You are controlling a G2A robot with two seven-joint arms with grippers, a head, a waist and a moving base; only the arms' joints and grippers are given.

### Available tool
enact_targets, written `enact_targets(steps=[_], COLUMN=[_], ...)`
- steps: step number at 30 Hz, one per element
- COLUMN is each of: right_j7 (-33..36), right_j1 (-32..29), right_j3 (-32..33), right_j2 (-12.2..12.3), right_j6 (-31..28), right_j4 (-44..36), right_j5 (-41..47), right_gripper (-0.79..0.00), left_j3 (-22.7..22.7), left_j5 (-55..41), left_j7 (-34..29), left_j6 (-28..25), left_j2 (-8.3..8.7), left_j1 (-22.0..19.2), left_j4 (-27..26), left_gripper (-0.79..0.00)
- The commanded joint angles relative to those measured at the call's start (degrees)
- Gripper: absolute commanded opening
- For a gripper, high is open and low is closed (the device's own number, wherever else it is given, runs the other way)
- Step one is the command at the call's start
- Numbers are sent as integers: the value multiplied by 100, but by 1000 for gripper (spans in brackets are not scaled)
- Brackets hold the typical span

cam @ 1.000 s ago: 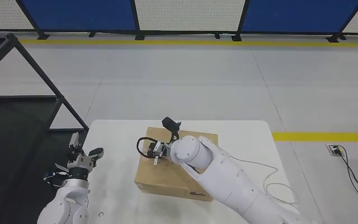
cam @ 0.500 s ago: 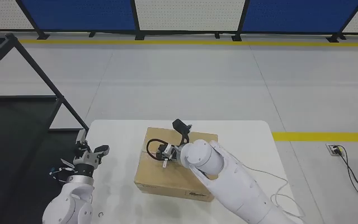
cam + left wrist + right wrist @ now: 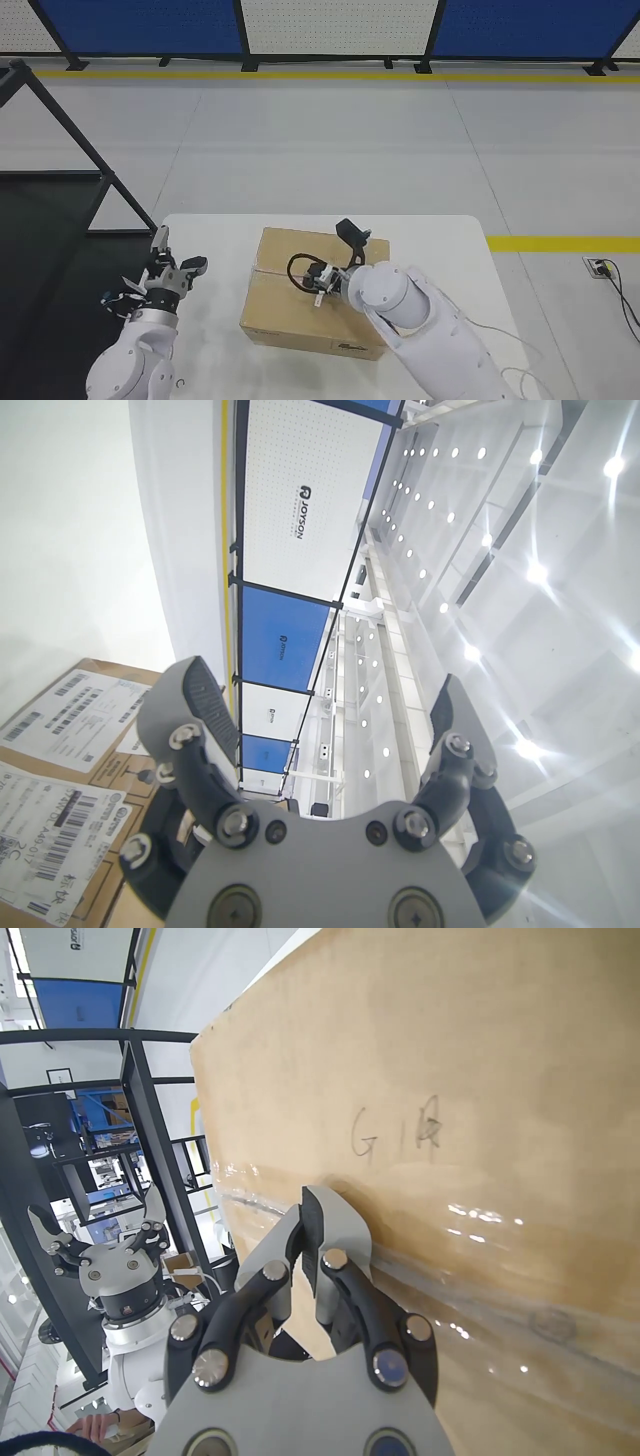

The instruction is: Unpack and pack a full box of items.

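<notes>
Open hall, grey floor point(image 3: 330, 150), blue and white panels point(image 3: 330, 25) along the back. The white table point(image 3: 200, 235) carries the cardboard box point(image 3: 285, 320), which lies flat mid-table with its flaps shut and taped. Nothing is unpacked yet.

Change over the last 1 s:
- My right arm has travelled along the box top, from the end nearer my left arm toward the middle, tracking the tape seam point(image 3: 450, 1248).
- My left arm has shifted a little toward the box from the table edge.

My read: this is the seam-opening pass, with roughly half the seam covered, so unpacking proper hasn't begun. I can't tell whether the tape behind the tips is actually cut.

Right pose:
- The arm reaches over the box from the near side, wrist low.
- My right fingers point(image 3: 345, 1223) are pressed together with nothing visible between them.
- The tips touch the seam on the top face.
- Pen marks point(image 3: 395, 1128) sit on the cardboard near the seam.

Left pose:
- My left fingers point(image 3: 200, 695) are spread wide and empty, pointing forward toward the back panels and tilted slightly up.
- They sit at the table's edge, near the box side carrying the shipping labels point(image 3: 75, 710), and are not touching it.

Judgement: the left arm looks staged to brace the box or lift a flap once the seam is open.
</notes>
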Motion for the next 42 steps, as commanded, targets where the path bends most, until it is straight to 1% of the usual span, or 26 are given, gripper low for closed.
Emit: enact_targets(steps=[1, 7, 22, 32, 42], right_j7=[13, 34, 237, 172, 84], right_j1=[-119, -397, -1052, -1727, -2356], right_j3=[126, 447, 1263, 1903, 2563], right_j2=[45, 156, 407, 569, 687], right_j6=[38, 169, 281, 357, 237], right_j4=[-127, -441, -1020, -1642, -2120], right_j5=[-70, -267, -512, -577, -363], right_gripper=[-785, -785, -785, -785, -785], left_j3=[30, 112, 112, 112, 112], left_j5=[42, 125, 125, 125, 125], left_j7=[-103, -378, -378, -378, -378], left_j6=[-10, -107, -107, -107, -107], left_j2=[4, 12, 12, 12, 12], left_j1=[-1, 11, 11, 11, 11], left_j4=[-10, -60, -60, -60, -60], left_gripper=[0, 0, 0, 0, 0])
